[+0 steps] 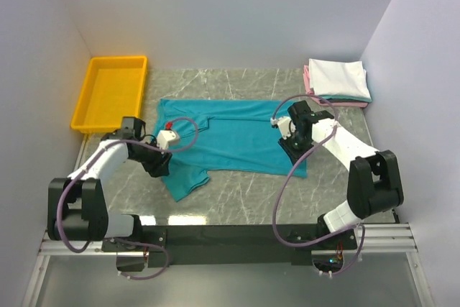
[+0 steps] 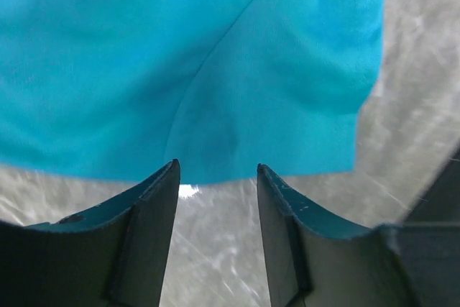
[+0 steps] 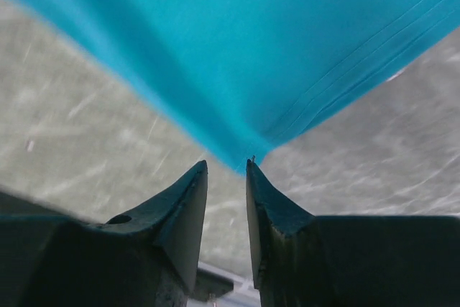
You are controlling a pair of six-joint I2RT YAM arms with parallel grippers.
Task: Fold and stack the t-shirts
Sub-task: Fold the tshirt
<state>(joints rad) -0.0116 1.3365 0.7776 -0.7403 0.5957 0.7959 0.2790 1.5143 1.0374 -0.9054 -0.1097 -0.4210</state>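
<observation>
Left wrist view has the left gripper point(image 2: 215, 167) with its jaws about half open. Nothing lies between them but marble table point(image 2: 215, 249). The edge of the teal t-shirt point(image 2: 180, 55) lies just past the tips. Right wrist view shows the right gripper point(image 3: 226, 165) with jaws a narrow gap apart. A hemmed corner of the shirt points into that gap, but they do not pinch it yet. Only the top external view gives the whole: the shirt lies spread mid-table, with one gripper at each end. A stack of folded t-shirts point(image 1: 338, 80), white on top, sits in the far right corner, and a yellow bin point(image 1: 115, 59) sits in the far left. Bare marble runs along the near edge. White walls point(image 1: 230, 12) close three sides.
</observation>
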